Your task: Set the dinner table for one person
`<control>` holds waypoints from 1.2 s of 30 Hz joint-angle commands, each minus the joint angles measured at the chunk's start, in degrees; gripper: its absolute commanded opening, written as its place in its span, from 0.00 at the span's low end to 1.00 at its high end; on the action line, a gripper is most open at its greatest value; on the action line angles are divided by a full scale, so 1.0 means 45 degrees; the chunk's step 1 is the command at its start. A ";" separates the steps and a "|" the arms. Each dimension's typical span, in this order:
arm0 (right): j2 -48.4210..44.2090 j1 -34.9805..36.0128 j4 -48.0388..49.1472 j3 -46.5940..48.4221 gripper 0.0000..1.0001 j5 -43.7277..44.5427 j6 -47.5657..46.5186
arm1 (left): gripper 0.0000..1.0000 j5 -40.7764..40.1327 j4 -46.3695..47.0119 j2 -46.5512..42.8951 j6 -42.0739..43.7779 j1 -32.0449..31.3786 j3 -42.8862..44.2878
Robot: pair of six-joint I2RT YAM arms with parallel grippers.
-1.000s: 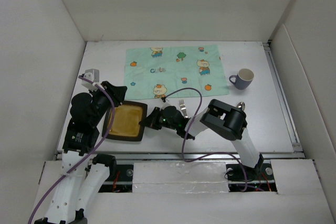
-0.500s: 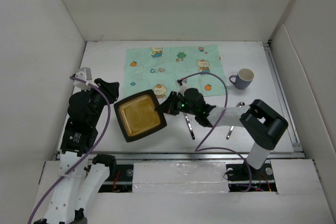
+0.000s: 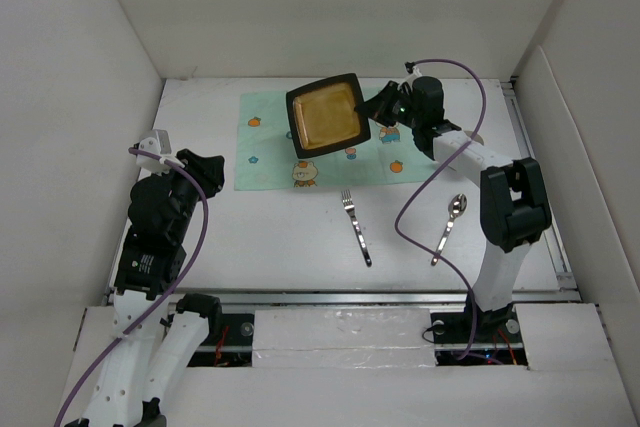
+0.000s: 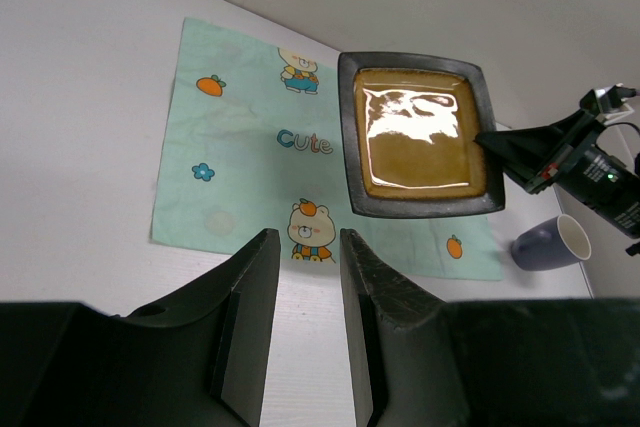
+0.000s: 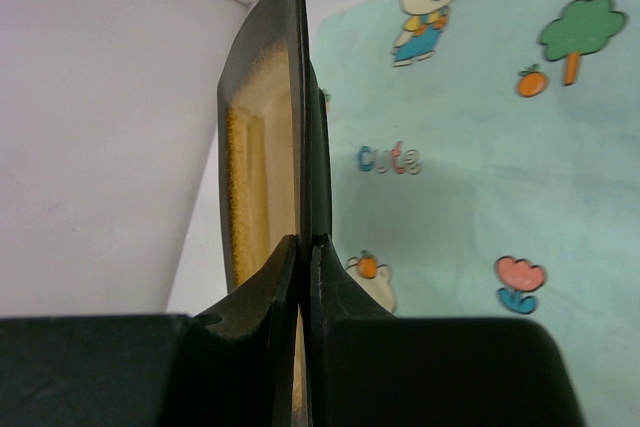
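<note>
White and matte, the large rectangular dinner table (image 3: 250, 237) fills the overhead view, its plain top far bigger than anything on it; a mint-green cartoon-printed cloth placemat (image 3: 265, 162) lies toward the far side, and a steel fork (image 3: 356, 226) and a steel spoon (image 3: 449, 226) lie apart on the bare near part. Above the mat, the right gripper (image 3: 375, 107) pinches the edge of a square black plate with an amber glazed centre (image 3: 325, 114), while the left gripper (image 3: 205, 169) sits near the table's left edge. From the left wrist, the left gripper (image 4: 302, 277) has its fingers parted by a narrow gap with nothing between them, over the white tabletop (image 4: 80, 127) and the mat (image 4: 250, 177); the plate (image 4: 418, 132) shines under the light, and a blue-grey mug (image 4: 550, 242) stands just past the mat's corner. From the right wrist, the right gripper (image 5: 305, 257) is closed tight on the plate's rim, the plate (image 5: 275, 127) seen edge-on above the mat (image 5: 470, 167).
</note>
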 commanded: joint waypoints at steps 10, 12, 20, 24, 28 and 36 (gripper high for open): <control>0.2251 -0.0334 0.2200 0.1749 0.00 -0.2175 0.1883 | 0.28 0.0968 0.0547 0.0164 0.0176 -0.0063 -0.0092; 0.2291 -0.0334 0.2809 0.1399 0.00 -0.1884 0.2448 | 0.28 0.0909 0.0508 0.0262 0.0176 -0.0063 -0.0033; 0.2758 -0.0334 0.7381 -0.0087 0.00 -0.1219 0.5380 | 0.28 0.1123 0.0547 0.0263 0.0215 -0.0063 -0.0131; 0.2994 -0.0469 0.7109 0.0010 0.00 -0.0771 0.5265 | 0.28 0.1065 0.0527 0.0359 0.0216 -0.0063 -0.0072; 0.3209 -0.0723 0.7050 -0.0010 0.00 -0.0769 0.5206 | 0.28 0.1085 0.0566 0.0301 0.0216 -0.0063 -0.0092; 0.3657 -0.0978 0.6250 0.0555 0.00 -0.0749 0.4737 | 0.28 0.1318 0.0625 0.0438 0.0235 -0.0063 -0.0092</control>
